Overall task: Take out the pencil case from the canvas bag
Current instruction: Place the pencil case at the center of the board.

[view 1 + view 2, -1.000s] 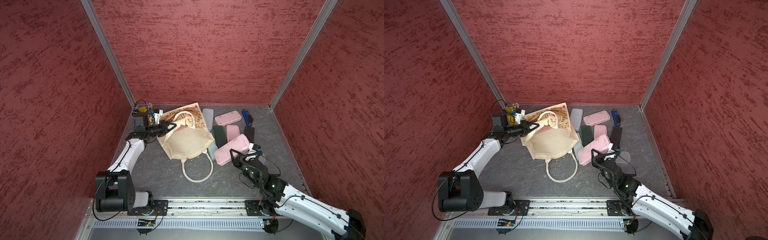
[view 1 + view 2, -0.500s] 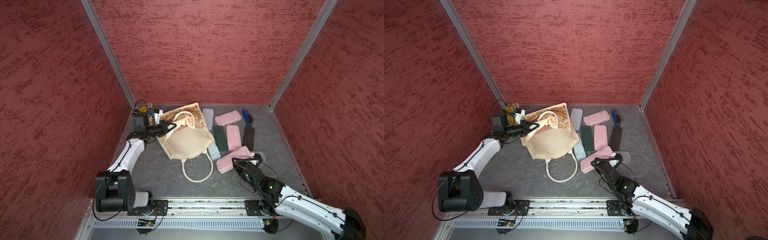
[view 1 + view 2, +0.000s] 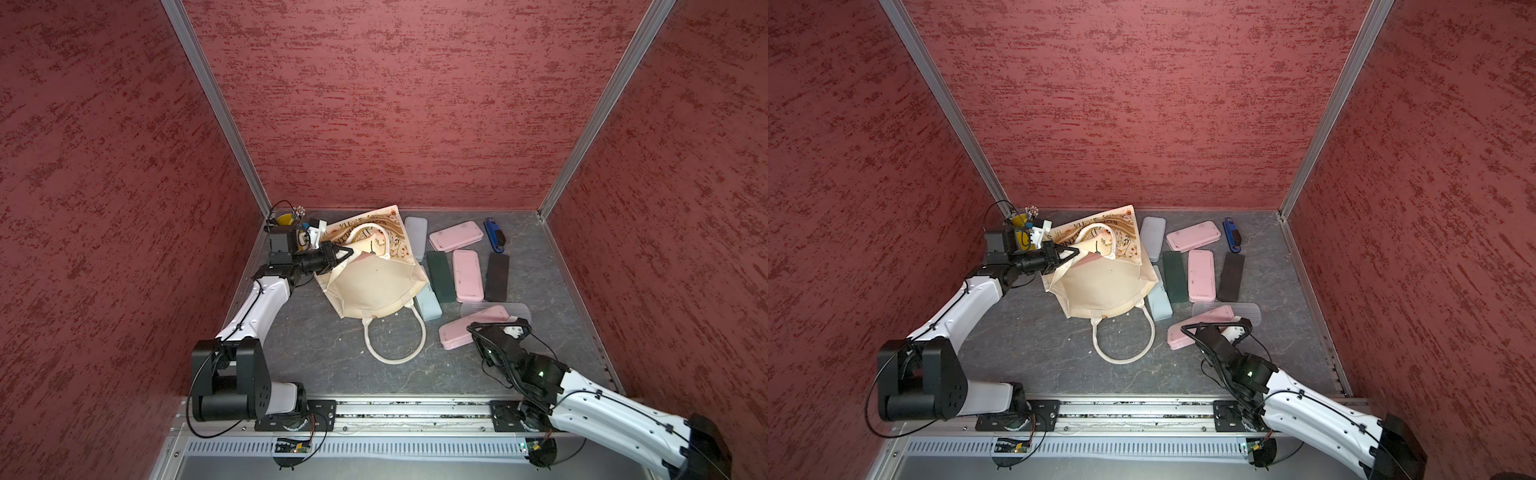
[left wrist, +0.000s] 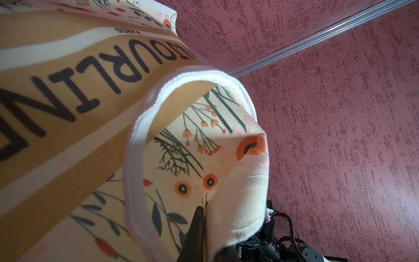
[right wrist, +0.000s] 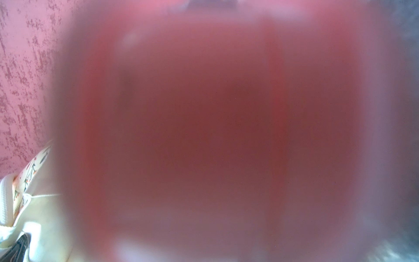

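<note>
Left end effector (image 3: 340, 252) is clamped shut on the mouth edge of the canvas bag (image 3: 374, 286) in both top views. I see the bag slumped at the back left of the worktop (image 3: 316, 361), printed face toward the rear wall. One white handle (image 3: 395, 345) lies looped flat toward the arm bases.

Right end effector (image 3: 490, 329) sits low over the right end of the pink pencil case (image 3: 459, 336), closed partway on it. The fingertips are hidden under the wrist. That pencil case is out of the bag, on the worktop just right of the handle loop. Its gripped end overlaps a clear case (image 3: 519, 309). More cases (image 3: 468, 276) lie in a row behind it. A yellow bucket (image 3: 286, 218) stands in the back left corner.

Left wrist: dark fingers (image 4: 197, 226) nip the bag's cream fabric with no gap, and the handle arches across the floral print.

Right wrist: my lens is almost fully covered by a pink blur, the pencil case up close. A strip of bag shows at the edge; the jaws are not visible here.
</note>
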{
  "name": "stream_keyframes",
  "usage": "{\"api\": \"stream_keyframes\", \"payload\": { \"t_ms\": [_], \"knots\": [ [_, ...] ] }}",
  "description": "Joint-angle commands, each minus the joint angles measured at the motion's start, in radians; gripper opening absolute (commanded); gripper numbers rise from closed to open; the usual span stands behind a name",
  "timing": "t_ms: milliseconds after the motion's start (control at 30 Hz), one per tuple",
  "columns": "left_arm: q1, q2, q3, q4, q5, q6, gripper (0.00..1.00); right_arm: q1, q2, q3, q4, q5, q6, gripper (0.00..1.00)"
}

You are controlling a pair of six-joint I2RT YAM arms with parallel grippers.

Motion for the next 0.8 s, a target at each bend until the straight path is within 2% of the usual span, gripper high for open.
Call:
{"api": "stream_keyframes", "payload": {
  "t_ms": [0,200,333,467,633,767],
  "knots": [
    [-0.007,0.007,0.015,-0.013,0.012,0.003,0.03,-0.005,-0.02,0.014,-0.081,0.057,0.072,0.0],
    [-0.007,0.009,0.014,-0.013,0.011,0.003,0.03,-0.004,-0.032,-0.01,-0.115,0.052,0.146,0.0],
    [-0.007,0.008,0.014,-0.012,0.011,0.002,0.03,-0.005,-0.05,-0.037,-0.114,0.038,0.194,0.06],
    [-0.007,0.006,0.014,-0.012,0.011,0.002,0.03,-0.005,-0.077,-0.042,-0.129,0.058,0.212,0.2],
    [-0.007,0.004,0.014,-0.013,0.012,0.003,0.03,-0.005,-0.1,-0.036,-0.17,0.066,0.232,0.31],
    [-0.015,0.0,0.014,-0.009,0.006,0.0,0.03,-0.005,-0.105,-0.033,-0.195,0.06,0.263,0.46]
  ]
}}
